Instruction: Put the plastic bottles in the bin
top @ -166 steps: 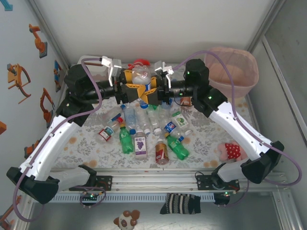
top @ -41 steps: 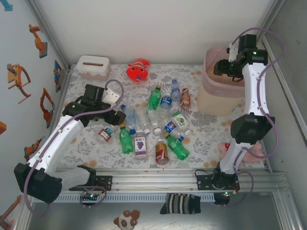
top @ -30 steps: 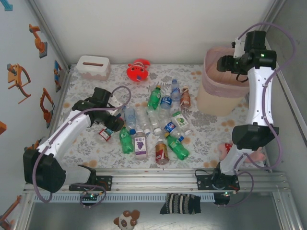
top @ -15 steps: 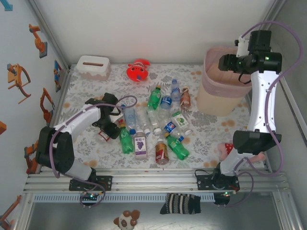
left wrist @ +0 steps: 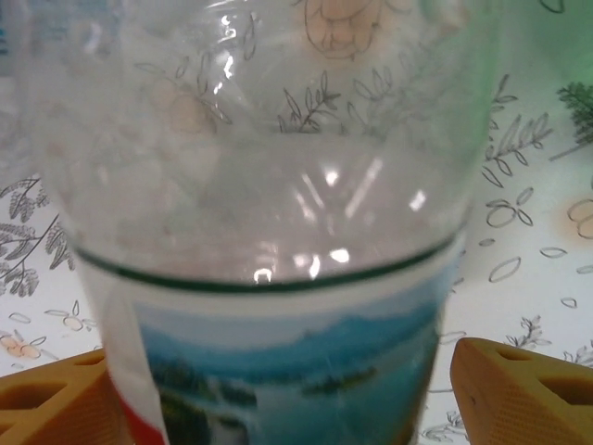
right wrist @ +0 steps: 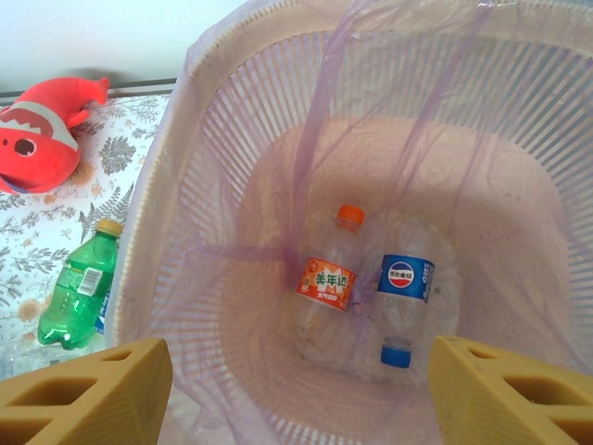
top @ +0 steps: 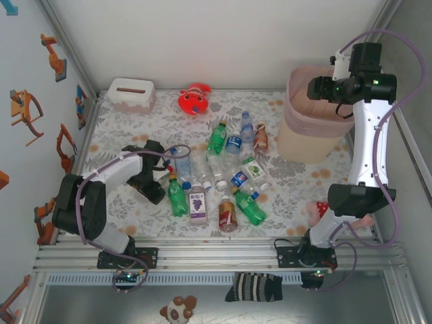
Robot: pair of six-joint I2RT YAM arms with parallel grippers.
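We look at a plain white back wall under soft, even light. The left wall is pale blue and carries orange stickers of robot arms. A grey panel in a metal frame closes the right side. The counter is covered by a cloth printed with grey leaves and orange flowers. Aluminium rails run along its near edge, with a lower grey surface in front of them.

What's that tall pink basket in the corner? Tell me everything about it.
A tall pale pink plastic wastebasket, tapered, with slatted sides and a thin pale purple bag liner. It stands upright at the far right corner of the floral table. At its bottom lie an orange-capped clear bottle and a blue-capped clear bottle.
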